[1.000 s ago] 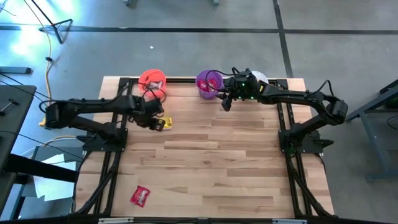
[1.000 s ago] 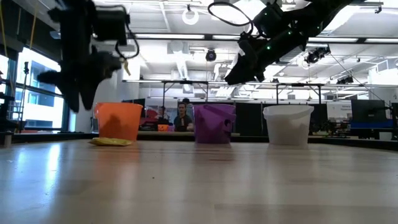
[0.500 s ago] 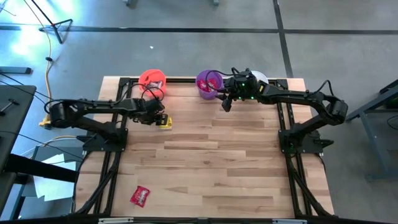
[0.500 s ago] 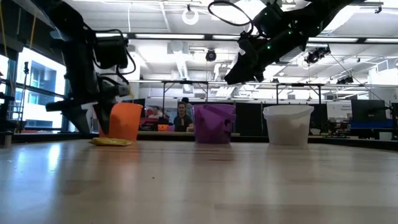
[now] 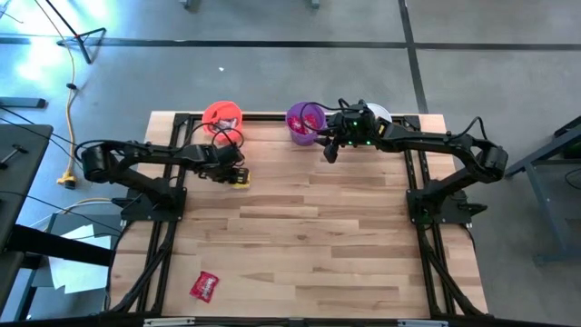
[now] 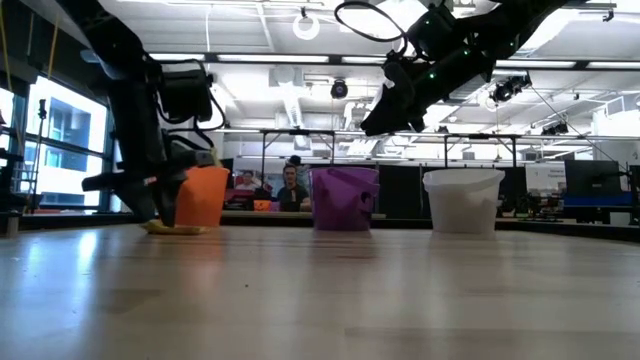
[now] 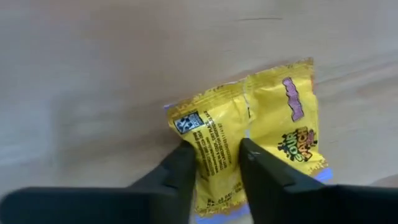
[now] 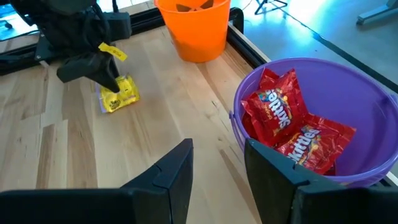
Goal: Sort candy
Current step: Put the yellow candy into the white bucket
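We see three cups in a row along the far edge of the wooden table (image 5: 309,218): an orange cup (image 5: 222,116), a purple cup (image 5: 304,122) in the middle and a white cup (image 6: 463,200). In the low view a person (image 6: 292,187) shows in the room behind, between the orange and purple cups. Beside the table, a yellow cable (image 5: 70,86) lies on the grey floor.

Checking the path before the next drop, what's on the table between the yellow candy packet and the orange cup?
Nothing: in the right wrist view only bare wood lies between the yellow packet, under the left tool, and the orange cup.
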You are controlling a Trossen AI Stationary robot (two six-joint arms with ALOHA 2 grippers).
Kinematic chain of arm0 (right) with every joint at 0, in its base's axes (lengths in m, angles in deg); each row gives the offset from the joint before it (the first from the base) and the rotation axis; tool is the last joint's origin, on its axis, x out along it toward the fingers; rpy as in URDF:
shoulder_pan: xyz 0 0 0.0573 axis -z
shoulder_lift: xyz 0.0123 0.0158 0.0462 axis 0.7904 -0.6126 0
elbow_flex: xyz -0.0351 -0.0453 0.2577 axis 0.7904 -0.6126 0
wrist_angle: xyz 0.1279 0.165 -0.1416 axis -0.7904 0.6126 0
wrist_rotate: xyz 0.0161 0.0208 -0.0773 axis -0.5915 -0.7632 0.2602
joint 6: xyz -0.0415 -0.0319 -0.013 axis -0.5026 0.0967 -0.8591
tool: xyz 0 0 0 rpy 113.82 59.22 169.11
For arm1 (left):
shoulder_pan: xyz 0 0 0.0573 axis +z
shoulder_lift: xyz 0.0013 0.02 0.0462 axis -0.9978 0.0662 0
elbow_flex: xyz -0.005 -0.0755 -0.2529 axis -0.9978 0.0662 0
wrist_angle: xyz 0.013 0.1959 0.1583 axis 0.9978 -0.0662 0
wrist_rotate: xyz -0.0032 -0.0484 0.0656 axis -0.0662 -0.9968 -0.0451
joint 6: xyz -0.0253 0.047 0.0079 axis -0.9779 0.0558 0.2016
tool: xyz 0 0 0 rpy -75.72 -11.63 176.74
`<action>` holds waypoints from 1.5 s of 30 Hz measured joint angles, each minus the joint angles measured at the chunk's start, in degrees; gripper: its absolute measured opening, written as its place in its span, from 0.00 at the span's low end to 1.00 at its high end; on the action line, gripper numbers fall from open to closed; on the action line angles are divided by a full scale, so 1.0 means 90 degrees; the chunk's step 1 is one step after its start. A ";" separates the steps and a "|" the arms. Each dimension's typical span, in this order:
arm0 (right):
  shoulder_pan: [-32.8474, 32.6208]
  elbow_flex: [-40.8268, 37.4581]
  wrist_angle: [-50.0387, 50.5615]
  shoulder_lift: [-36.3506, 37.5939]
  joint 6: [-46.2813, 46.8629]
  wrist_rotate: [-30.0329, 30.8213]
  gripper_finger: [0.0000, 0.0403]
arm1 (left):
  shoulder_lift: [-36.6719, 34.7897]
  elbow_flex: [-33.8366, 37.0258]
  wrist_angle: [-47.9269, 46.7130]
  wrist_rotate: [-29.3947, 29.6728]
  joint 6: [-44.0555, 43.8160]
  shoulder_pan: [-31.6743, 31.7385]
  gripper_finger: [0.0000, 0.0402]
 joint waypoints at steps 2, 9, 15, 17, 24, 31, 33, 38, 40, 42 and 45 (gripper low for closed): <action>0.0000 0.0000 0.0001 0.0001 0.0003 0.0000 0.34 | -0.0066 0.0005 0.0064 -0.0020 0.0185 0.0000 0.16; -0.0083 0.0000 0.0000 -0.0001 0.0401 -0.0074 0.34 | -0.0541 0.0025 0.1570 -0.0465 0.0902 -0.0010 0.03; -0.0306 0.0000 -0.0006 -0.0001 0.1495 -0.0364 0.34 | -0.0773 0.0011 0.3534 -0.0335 0.0710 -0.0012 0.01; -0.0421 0.0000 -0.0051 -0.0001 0.1920 -0.0393 0.35 | -0.0762 -0.0010 0.3903 -0.0178 0.0679 -0.0012 0.01; -0.0885 -0.0002 -0.0857 -0.0001 0.3218 -0.0142 0.49 | -0.0513 -0.0886 0.3890 0.0052 0.1685 -0.0007 0.00; -0.1052 -0.0002 -0.1430 -0.0001 0.3838 0.0348 0.60 | -0.0069 -0.1768 0.3894 -0.0154 0.2322 -0.0007 0.00; -0.1052 -0.0002 -0.1623 -0.0001 0.3848 0.0360 0.59 | 0.0078 -0.1961 0.3892 -0.0250 0.2437 -0.0007 0.00; -0.1052 -0.0002 -0.1856 -0.0001 0.3846 0.0562 0.56 | 0.0410 -0.2400 0.3929 -0.0461 0.2653 -0.0017 0.00; -0.1052 -0.0002 -0.1849 -0.0001 0.3848 0.0684 0.54 | 0.0514 -0.2545 0.3932 -0.0547 0.2749 -0.0017 0.00; -0.1052 -0.0002 -0.1851 -0.0001 0.3847 0.0752 0.50 | 0.0612 -0.2671 0.3939 -0.0643 0.2791 -0.0024 0.00; -0.1052 -0.0002 -0.1847 -0.0001 0.3844 0.0838 0.42 | 0.0699 -0.2779 0.3931 -0.0784 0.2832 -0.0053 0.00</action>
